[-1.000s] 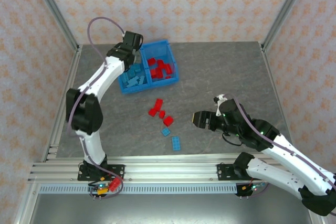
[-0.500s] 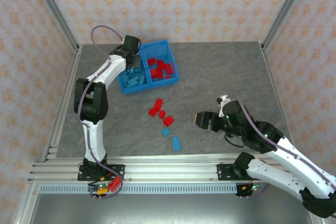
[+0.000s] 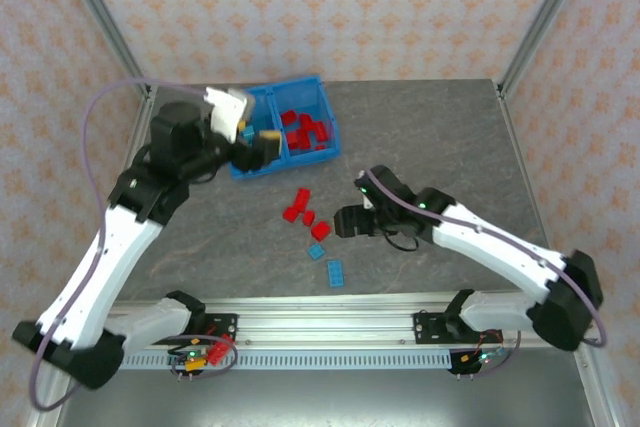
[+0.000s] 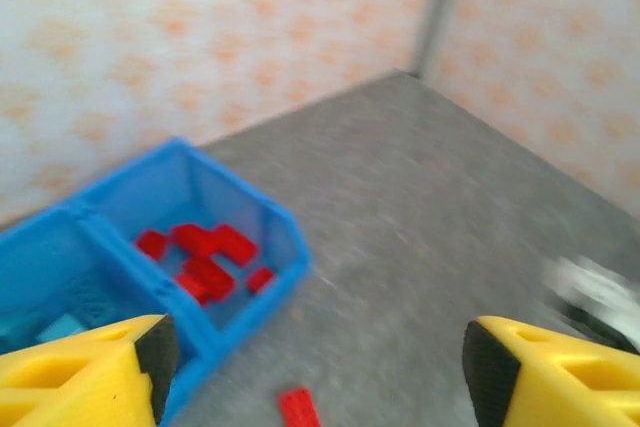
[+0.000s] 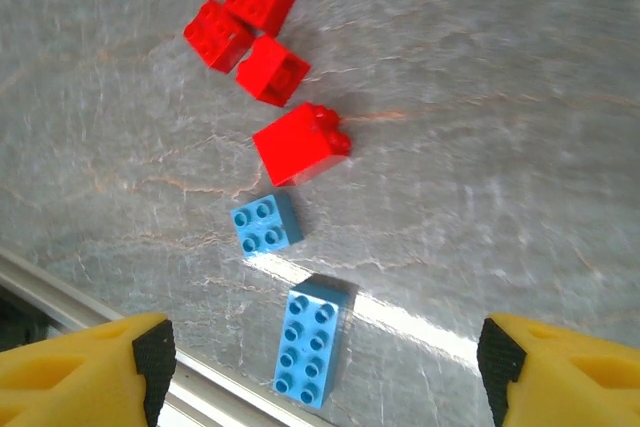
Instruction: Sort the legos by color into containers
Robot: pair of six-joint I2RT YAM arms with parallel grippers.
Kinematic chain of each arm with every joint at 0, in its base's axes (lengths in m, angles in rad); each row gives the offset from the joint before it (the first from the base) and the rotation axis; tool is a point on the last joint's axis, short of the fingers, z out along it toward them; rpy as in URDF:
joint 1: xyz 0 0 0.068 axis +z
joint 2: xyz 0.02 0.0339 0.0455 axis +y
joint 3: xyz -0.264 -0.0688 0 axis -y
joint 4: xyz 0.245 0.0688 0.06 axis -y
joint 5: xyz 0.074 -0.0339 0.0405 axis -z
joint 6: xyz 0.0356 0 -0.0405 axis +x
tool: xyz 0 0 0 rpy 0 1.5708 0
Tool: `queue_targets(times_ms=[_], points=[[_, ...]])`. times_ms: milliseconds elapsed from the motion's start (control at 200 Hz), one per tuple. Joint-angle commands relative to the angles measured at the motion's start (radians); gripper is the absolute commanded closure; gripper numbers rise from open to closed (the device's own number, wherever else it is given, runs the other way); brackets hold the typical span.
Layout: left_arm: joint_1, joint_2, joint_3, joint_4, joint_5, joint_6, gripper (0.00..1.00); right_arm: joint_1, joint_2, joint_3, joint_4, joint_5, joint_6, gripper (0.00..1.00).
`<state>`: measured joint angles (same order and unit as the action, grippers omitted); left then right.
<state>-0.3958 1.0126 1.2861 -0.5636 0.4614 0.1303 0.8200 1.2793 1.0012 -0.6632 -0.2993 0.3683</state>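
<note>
Left gripper [image 4: 315, 354] & right gripper [image 5: 320, 349] both open, empty rn, but imo right could nab red brick [image 5: 298, 145] + small blue brick [image 5: 266, 223] beside it, mixing colors.

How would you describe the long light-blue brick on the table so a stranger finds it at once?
Look at the grey table in front of the bright-blue bin, where loose bricks lie in a short line. The long light-blue brick is the one nearest the near rail. Its blue neighbour is small and square; the rest are red.
</note>
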Motion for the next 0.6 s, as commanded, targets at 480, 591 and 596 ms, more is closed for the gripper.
queue_targets(times_ms=[480,591,596], points=[[-0.057,-0.303,-0.451,-0.361,0.335,0.373,0.0,0.112,0.708,0.43,-0.124,0.091,-0.344,0.17],[-0.056,-0.32,-0.481,-0.333,0.322,0.361,0.0,0.114,0.715,0.412,-0.113,0.123,-0.336,0.21],[-0.056,-0.319,-0.483,-0.332,0.321,0.361,0.0,0.114,0.715,0.411,-0.113,0.123,-0.337,0.22]])
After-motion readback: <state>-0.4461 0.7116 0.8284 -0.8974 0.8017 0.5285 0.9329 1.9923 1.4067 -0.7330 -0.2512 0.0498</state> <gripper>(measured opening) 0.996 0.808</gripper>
